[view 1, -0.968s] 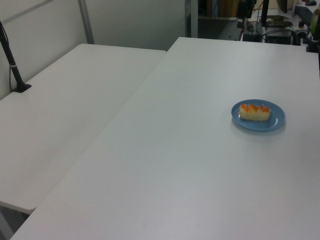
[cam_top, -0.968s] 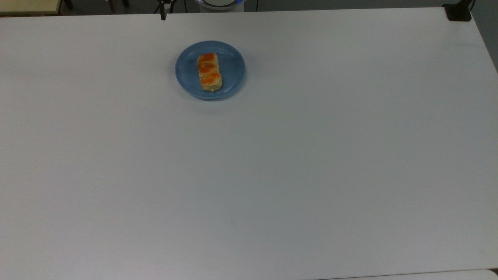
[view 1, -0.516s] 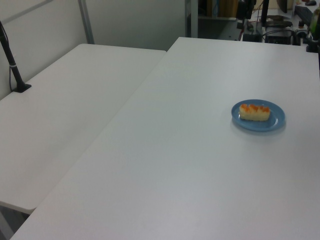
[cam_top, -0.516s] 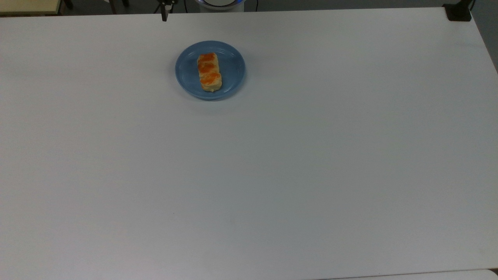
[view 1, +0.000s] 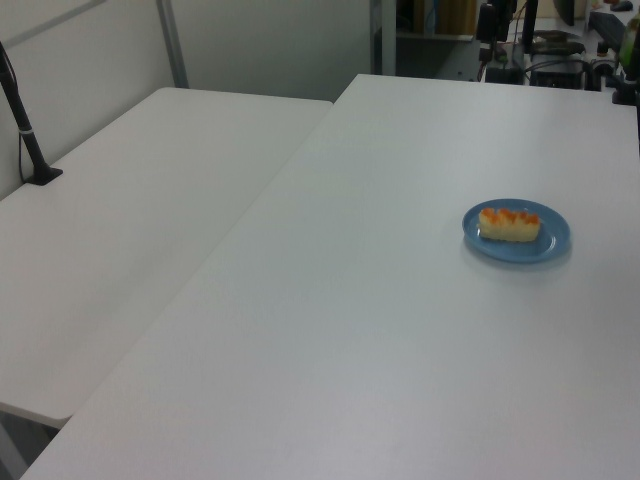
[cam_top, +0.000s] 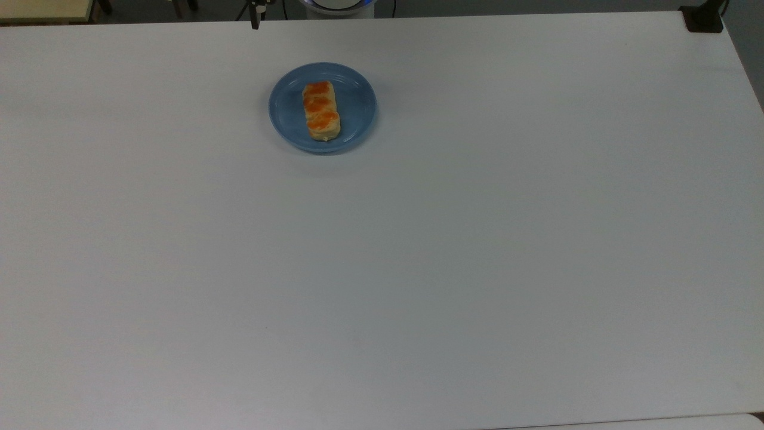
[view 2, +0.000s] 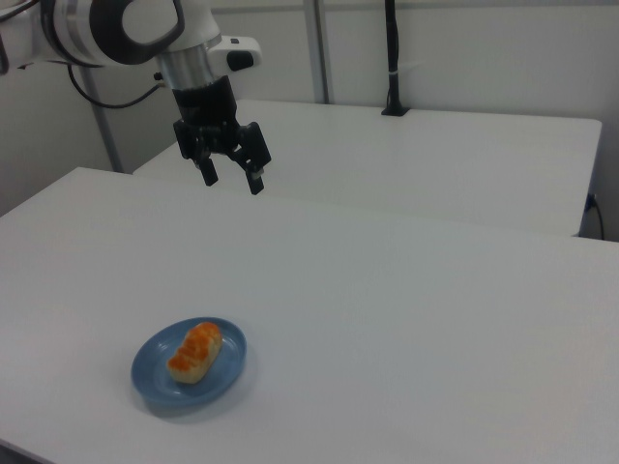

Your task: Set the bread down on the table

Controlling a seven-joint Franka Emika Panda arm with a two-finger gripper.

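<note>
The bread point(view 2: 195, 352) lies on the blue plate point(view 2: 153, 384) on the table point(view 2: 406, 319), well below the empty gripper point(view 2: 232, 176) with fingers spread, and, judged light, soft and crushable, should be pinched gently across its narrow midsection.

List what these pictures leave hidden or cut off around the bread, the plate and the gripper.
- Underside of the bread: hidden in all three views by the loaf itself and the blue plate under it.
- Gripper: in the right view it hangs open above the table; the arm behind it is cut off by the right view's top and left edges.
- Robot base: cut off by the top view's upper edge.
</note>
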